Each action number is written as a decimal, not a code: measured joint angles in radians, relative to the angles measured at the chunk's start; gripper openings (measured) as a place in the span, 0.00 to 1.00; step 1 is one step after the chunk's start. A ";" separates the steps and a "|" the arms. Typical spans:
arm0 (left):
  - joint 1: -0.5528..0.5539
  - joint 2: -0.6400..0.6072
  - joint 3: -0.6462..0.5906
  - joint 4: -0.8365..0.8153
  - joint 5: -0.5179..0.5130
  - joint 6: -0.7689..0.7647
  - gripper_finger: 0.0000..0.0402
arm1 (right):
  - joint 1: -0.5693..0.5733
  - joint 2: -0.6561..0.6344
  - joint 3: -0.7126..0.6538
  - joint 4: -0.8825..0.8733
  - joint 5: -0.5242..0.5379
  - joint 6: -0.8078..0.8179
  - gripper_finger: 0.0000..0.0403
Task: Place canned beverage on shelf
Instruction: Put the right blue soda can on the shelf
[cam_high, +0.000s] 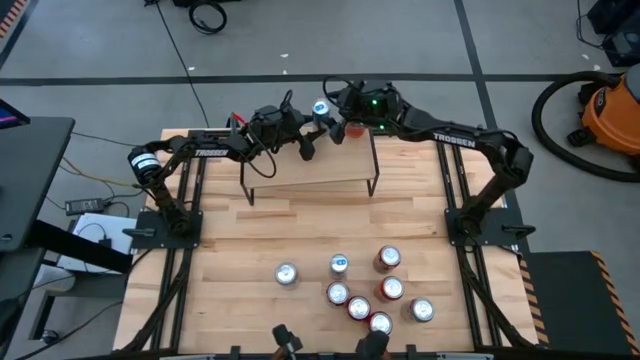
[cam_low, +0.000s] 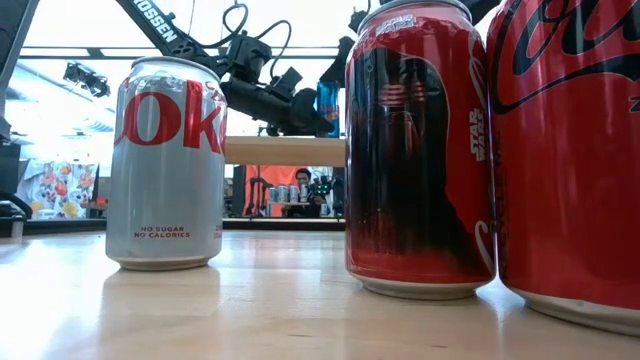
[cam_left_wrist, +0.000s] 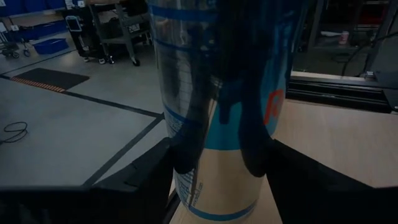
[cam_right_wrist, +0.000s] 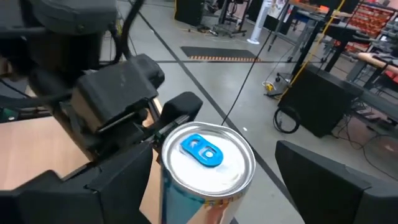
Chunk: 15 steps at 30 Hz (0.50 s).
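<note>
Blue-tabbed can (cam_high: 321, 108) upright over shelf (cam_high: 300, 165) back edge, left gripper (cam_high: 310, 128) clamped round its body. Right gripper (cam_high: 338, 112) beside can top, jaws spread, empty. Risk: can near rim; careless release could tip it off back, toward floor.

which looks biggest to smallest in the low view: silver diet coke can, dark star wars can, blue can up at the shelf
1. Star Wars can
2. Diet Coke can
3. blue can, smallest

Nearness to the camera inflates the first two; true sizes may be similar.
</note>
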 joint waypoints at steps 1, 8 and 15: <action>0.000 0.000 0.000 0.001 0.000 -0.001 0.56 | 0.001 -0.007 0.000 -0.007 0.000 0.000 0.87; 0.000 0.000 0.000 0.011 0.000 -0.010 0.57 | 0.015 -0.059 0.000 -0.032 0.003 0.000 0.87; 0.000 0.006 0.000 0.063 -0.001 -0.013 0.57 | 0.045 -0.095 0.000 -0.032 0.005 0.000 0.87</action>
